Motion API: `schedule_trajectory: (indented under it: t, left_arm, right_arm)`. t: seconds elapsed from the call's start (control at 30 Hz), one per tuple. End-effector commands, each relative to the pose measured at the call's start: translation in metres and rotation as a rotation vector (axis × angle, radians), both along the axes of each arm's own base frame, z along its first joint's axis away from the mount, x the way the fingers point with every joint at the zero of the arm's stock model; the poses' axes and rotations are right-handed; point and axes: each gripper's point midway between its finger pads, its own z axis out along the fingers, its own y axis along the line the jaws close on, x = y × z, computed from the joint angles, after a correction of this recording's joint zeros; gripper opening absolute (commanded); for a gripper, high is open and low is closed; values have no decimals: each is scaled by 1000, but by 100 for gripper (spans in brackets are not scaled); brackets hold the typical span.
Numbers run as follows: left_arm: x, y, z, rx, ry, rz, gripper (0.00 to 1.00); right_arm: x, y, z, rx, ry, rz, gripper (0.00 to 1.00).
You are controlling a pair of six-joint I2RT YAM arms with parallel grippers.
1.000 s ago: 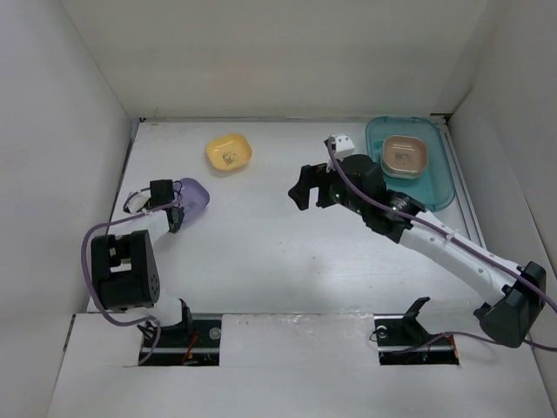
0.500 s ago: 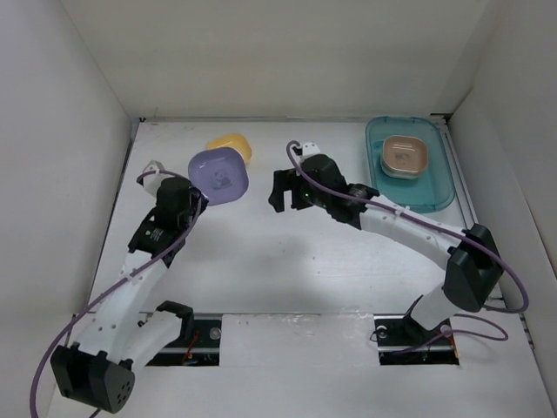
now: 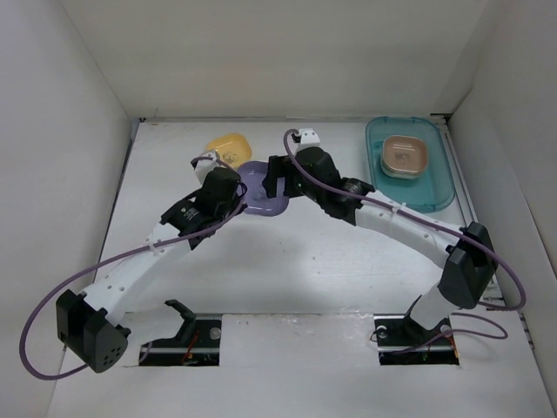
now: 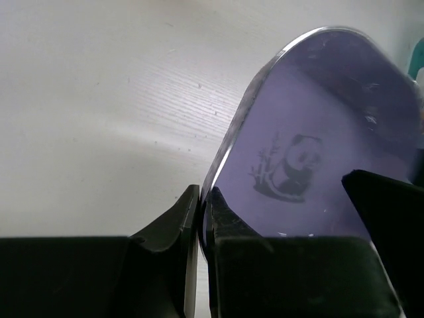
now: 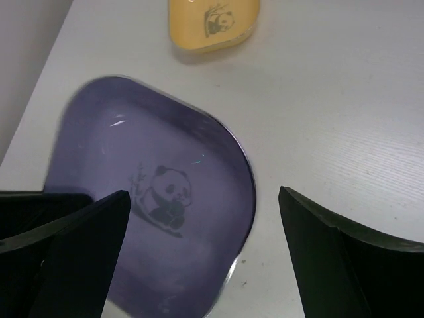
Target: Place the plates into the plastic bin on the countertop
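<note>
Left gripper [image 4: 202, 199] clenched on the rim of the lavender panda plate [image 4: 311, 132] in the middle of the countertop [image 3: 305, 261], right gripper [image 5: 202, 199] spread open around it (seemingly a handover toward the plastic bin [image 3: 439, 187]): next, closing right on the free rim, then loosening left.

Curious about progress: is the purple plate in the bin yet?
Not yet: left fingers pinch the purple plate, well left of the bin.

lavender plate [image 4: 318, 112] in left end effector [image 4: 201, 196] looked glossy, smooth | bench [image 4: 99, 99] beneath was matt white, finely grained
</note>
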Motion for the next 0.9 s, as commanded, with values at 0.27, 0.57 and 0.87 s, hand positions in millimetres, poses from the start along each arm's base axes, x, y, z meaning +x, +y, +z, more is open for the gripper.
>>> schedule_trajectory:
  t: [0.27,0.57,0.87]
  left_arm:
    - [8,-3,43,-94,-105,31,0]
    - [30,-29,90,-184,-284,-58,50]
    - [74,-25,112,-58,-265,10,100]
  right_arm:
    - [11,-23,1,-30,-2,-166,73]
    - [50,-76,-1,28,58,-224,0]
    - [132,-272,40,-78,-106,-410,0]
